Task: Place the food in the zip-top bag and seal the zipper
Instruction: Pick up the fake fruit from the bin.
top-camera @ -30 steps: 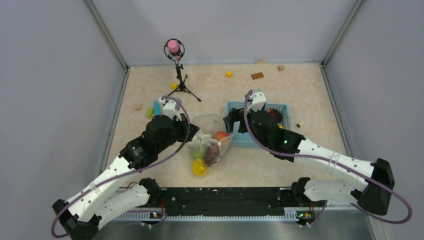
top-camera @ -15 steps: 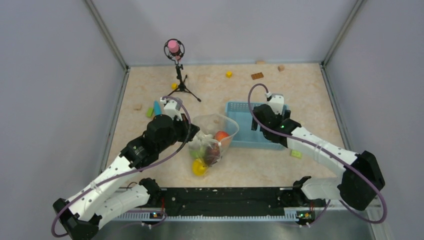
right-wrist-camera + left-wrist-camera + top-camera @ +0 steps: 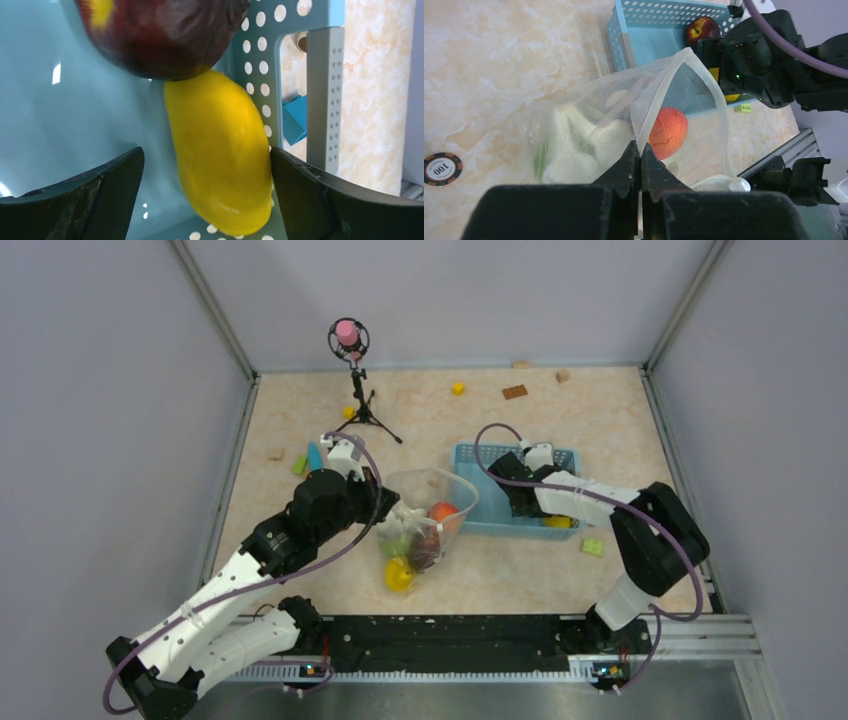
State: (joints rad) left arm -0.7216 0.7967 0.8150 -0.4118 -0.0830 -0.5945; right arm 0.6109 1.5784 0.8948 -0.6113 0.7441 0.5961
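Observation:
The clear zip-top bag (image 3: 425,502) lies mid-table with its mouth held open. My left gripper (image 3: 640,150) is shut on the bag's mouth edge (image 3: 659,85), also seen from above (image 3: 385,505). Inside the bag are an orange-peach fruit (image 3: 668,131), a white piece (image 3: 574,145), dark and green pieces and a yellow one (image 3: 398,575). My right gripper (image 3: 205,162) is open inside the blue basket (image 3: 478,455). Its fingers stand either side of a yellow piece (image 3: 220,150) without closing on it. A dark red apple (image 3: 165,35) lies just beyond.
The basket's perforated wall and corner post (image 3: 320,75) are close on the right of the yellow piece. A microphone stand (image 3: 350,350) stands at the back left. Small blocks (image 3: 457,388) (image 3: 514,392) (image 3: 593,547) lie scattered. A poker chip (image 3: 442,169) lies left of the bag.
My right arm has left the bag's mouth, swung to the right and come down into the basket around the yellow piece. My left gripper has kept its hold on the bag.

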